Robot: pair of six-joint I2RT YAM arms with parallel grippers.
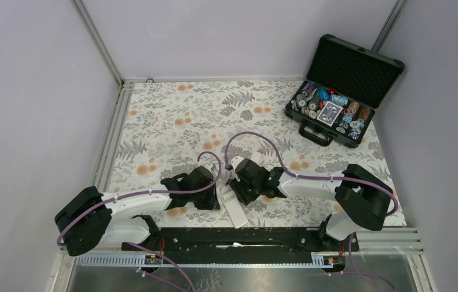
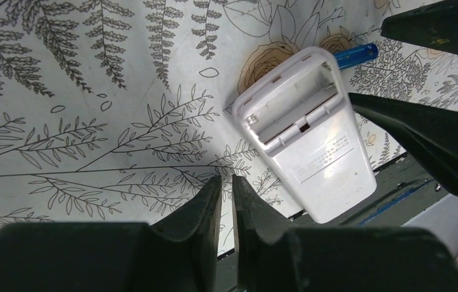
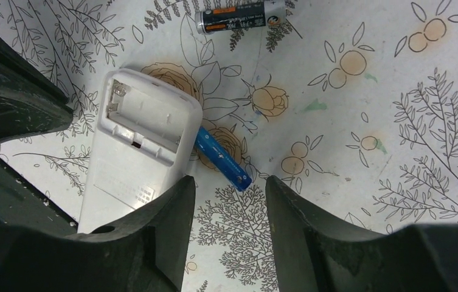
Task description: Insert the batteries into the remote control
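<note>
The white remote control (image 2: 311, 152) lies back up near the table's front edge, with its battery compartment open and empty; it also shows in the right wrist view (image 3: 132, 170) and the top view (image 1: 235, 207). A blue battery (image 3: 223, 159) lies on the cloth against the remote's side and also shows in the left wrist view (image 2: 355, 55). A black and orange battery (image 3: 241, 17) lies farther off. My right gripper (image 3: 229, 185) is open and empty, with the blue battery's end just ahead of its gap. My left gripper (image 2: 226, 185) is shut and empty, left of the remote.
An open black case (image 1: 342, 103) with poker chips and cards stands at the back right. A black rail (image 1: 232, 238) runs along the near edge under the remote's end. The right gripper's fingers (image 2: 433, 140) crowd the remote's far side.
</note>
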